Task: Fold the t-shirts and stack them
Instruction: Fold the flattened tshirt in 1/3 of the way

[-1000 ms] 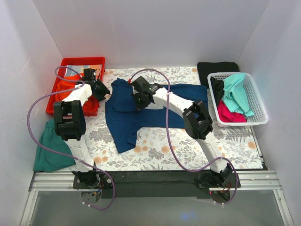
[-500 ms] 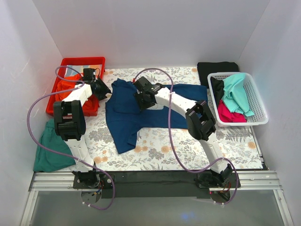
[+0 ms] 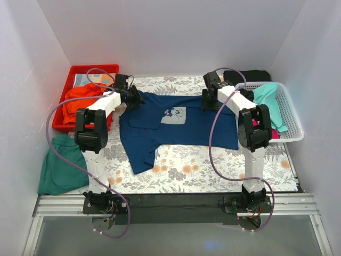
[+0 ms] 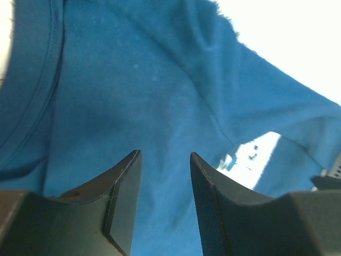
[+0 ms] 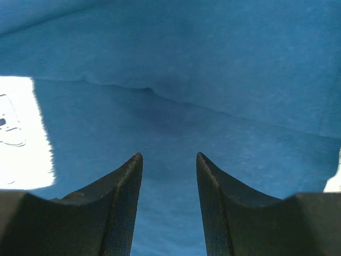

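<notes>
Overhead, we see the navy t-shirt (image 3: 181,133) spread on the floral table cover (image 3: 213,170), its white chest mark (image 3: 175,116) lying between the two grippers. The left gripper (image 3: 134,99) sits at the shirt's far left corner and the right gripper (image 3: 206,101) at its far right edge. From up here we cannot tell how wide either stands.

Left of the left gripper is the red bin (image 3: 85,70) holding orange cloth (image 3: 80,98). Right of the right gripper, close by its arm, stands the white basket (image 3: 292,114) with a turquoise t-shirt (image 3: 269,104), and a black t-shirt (image 3: 248,76) lies behind it. Bare cover shows nearward of the shirt's hem. A green cloth (image 3: 59,170) lies well apart at the near left.

At the left wrist, the fingers (image 4: 120,202) stand a little apart with nothing between them. Navy cloth fills the space ahead, its edge running off to the upper right.

At the right wrist, the fingers (image 5: 120,208) are likewise parted and hold nothing. A soft ridge of cloth crosses just ahead, and the chest mark lies to their left.
</notes>
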You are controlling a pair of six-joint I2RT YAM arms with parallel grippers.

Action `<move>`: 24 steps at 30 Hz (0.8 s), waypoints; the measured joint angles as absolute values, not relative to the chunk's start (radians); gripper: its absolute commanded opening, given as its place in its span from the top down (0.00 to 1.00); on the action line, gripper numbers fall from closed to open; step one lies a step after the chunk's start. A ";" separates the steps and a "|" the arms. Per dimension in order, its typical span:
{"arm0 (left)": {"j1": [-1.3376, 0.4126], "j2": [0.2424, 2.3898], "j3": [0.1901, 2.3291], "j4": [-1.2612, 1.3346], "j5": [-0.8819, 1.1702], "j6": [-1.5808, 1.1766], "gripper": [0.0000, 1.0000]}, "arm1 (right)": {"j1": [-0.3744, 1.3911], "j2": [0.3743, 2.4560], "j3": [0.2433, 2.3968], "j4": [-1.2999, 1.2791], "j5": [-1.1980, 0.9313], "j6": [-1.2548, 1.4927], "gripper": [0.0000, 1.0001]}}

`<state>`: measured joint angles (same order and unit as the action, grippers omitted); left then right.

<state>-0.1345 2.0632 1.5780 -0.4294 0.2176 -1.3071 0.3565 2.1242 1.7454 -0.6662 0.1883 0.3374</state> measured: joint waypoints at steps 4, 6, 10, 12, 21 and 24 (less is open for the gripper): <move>-0.146 2.161 1.616 -0.458 0.197 -1.325 0.61 | 0.341 2.133 1.744 -0.668 0.183 0.317 0.50; -0.146 2.192 1.645 -0.478 0.191 -1.343 0.61 | 0.342 2.147 1.744 -0.668 0.175 0.311 0.50; -0.144 2.202 1.674 -0.516 0.118 -1.372 0.60 | 0.341 2.188 1.744 -0.668 0.145 0.310 0.50; -0.148 2.202 1.681 -0.531 0.078 -1.390 0.60 | 0.338 2.212 1.751 -0.669 0.130 0.310 0.50; -0.148 2.202 1.707 -0.599 -0.062 -1.471 0.59 | 0.314 2.294 1.888 -0.711 0.093 0.306 0.51; -0.142 2.202 1.711 -0.605 -0.081 -1.486 0.59 | 0.310 2.327 1.945 -0.714 0.085 0.302 0.52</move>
